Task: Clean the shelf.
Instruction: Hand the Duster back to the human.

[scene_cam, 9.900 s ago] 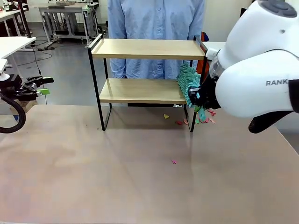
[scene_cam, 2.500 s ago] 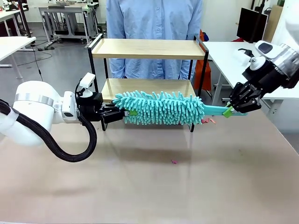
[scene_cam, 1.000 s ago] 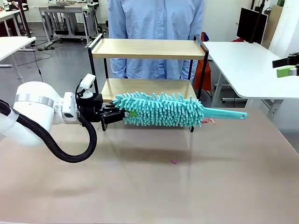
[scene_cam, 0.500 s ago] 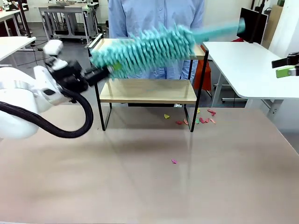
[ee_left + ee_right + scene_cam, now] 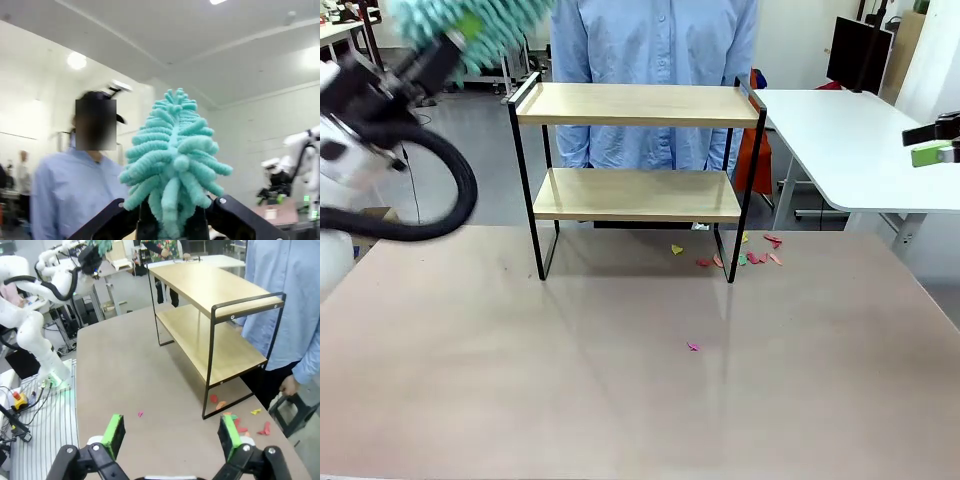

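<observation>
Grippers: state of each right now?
Left gripper: shut on duster.
Right gripper: open, holding nothing.

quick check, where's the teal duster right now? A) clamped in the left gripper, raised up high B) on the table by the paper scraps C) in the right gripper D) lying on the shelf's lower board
A: the left gripper is shut on the teal duster, which is lifted above the shelf; the right gripper is open and holds nothing.

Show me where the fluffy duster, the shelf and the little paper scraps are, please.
duster [image 5: 172, 160], left wrist view, middle of its fluffy head.
shelf [image 5: 635, 103], front view, top board.
paper scraps [image 5: 756, 257], front view, cluster by its right leg.
</observation>
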`<action>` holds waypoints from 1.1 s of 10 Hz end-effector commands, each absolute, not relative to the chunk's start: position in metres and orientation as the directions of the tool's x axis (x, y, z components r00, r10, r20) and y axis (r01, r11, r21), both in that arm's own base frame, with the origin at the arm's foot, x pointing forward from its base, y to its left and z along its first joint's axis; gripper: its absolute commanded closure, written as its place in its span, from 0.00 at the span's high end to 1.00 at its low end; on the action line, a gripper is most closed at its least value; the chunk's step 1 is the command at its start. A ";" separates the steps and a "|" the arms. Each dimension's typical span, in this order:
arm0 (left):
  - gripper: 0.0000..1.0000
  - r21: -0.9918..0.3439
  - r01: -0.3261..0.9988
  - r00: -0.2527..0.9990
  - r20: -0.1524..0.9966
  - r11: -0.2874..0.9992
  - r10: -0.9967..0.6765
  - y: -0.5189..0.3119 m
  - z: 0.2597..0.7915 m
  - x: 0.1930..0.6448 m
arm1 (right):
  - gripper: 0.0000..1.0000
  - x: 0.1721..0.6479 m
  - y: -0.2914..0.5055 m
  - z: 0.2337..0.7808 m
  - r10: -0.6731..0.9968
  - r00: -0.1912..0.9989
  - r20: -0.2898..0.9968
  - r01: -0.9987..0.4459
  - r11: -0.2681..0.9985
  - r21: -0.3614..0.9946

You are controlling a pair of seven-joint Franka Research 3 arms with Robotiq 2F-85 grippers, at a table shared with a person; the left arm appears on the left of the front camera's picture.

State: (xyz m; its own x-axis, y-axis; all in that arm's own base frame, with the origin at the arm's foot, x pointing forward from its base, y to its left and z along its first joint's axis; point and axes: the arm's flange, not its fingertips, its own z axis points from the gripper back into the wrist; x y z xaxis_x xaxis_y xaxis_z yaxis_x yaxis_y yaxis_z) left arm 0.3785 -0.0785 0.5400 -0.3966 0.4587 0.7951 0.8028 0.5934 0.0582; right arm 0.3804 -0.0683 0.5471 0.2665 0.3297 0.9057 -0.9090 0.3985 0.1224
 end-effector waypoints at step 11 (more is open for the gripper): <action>0.17 -0.112 0.154 -0.299 0.942 0.982 0.155 0.028 0.457 0.326 | 1.00 0.381 -0.069 0.550 0.323 0.259 0.910 -0.912 0.393 0.120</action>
